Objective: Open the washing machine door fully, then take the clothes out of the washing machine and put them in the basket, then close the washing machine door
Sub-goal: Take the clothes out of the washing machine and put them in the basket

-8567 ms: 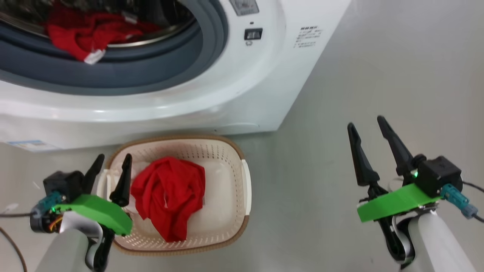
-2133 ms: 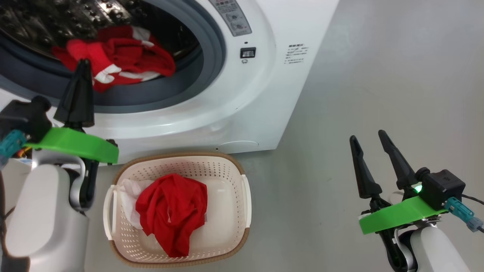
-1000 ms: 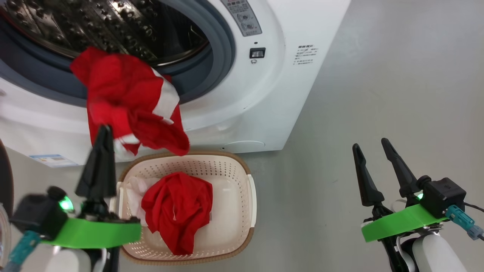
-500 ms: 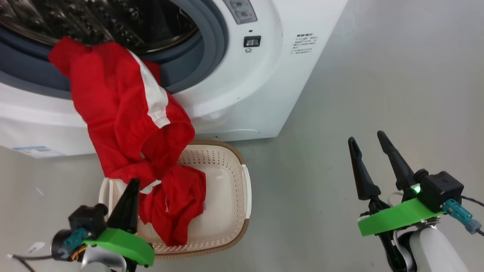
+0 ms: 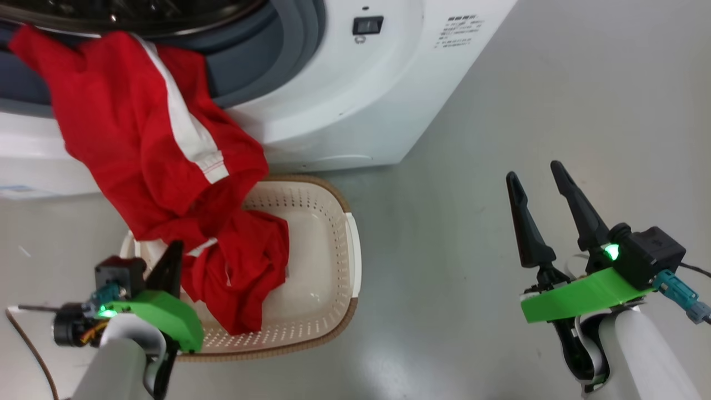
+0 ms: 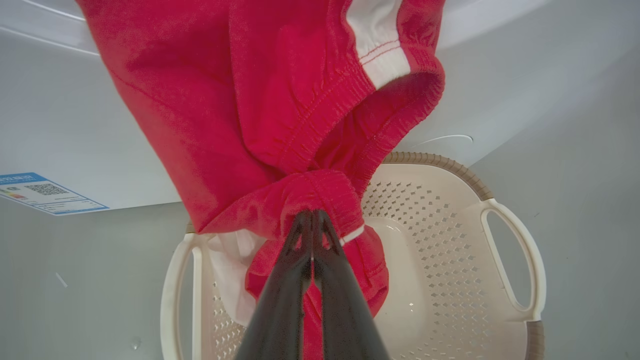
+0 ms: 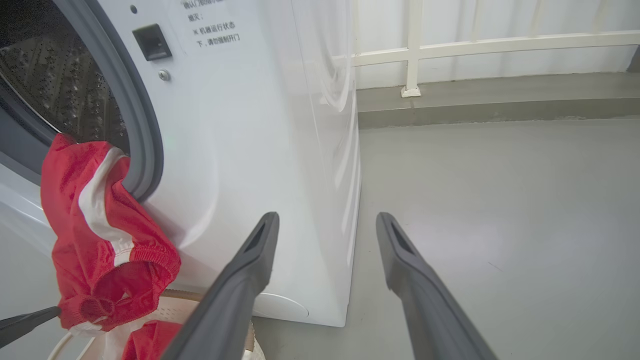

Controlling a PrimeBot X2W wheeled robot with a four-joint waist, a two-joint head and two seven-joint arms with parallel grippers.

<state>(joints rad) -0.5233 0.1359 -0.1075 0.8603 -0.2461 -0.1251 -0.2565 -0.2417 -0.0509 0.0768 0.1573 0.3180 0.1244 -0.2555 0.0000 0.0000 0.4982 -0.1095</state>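
at 11 to 12 o'clock in the head view, white washing machine (image 5: 333,100), drum mouth open toward the robot, leaving a free path out over the grey rubber ring (image 5: 278,50).

draped from that ring at 11 o'clock down toward 8 o'clock, red striped garment (image 5: 139,139). top end lies on the lip, lower end bunches at an elastic hem and pulls taut. reads as only partly out of the machine, hanging between drum and basket.

below the mouth, at 7 o'clock, cream basket (image 5: 354,255) on the floor, close against the machine's front, touching or just beside, cannot tell which. likely set there for a short drop.

inside it, toward its 9 o'clock side, bundled red garment (image 5: 244,278) over a scrap of white cloth.

at 4 o'clock, right gripper (image 5: 533,171), fingers spread and holding nothing, well apart from the laundry over bare floor, seemingly parked out of the way.

at 8 o'clock, left gripper (image 6: 311,217), fingers pinched tight on the striped garment's hem, just above the basket. judged mid-transfer: needs the top end drawn off the lip before letting go over the basket.
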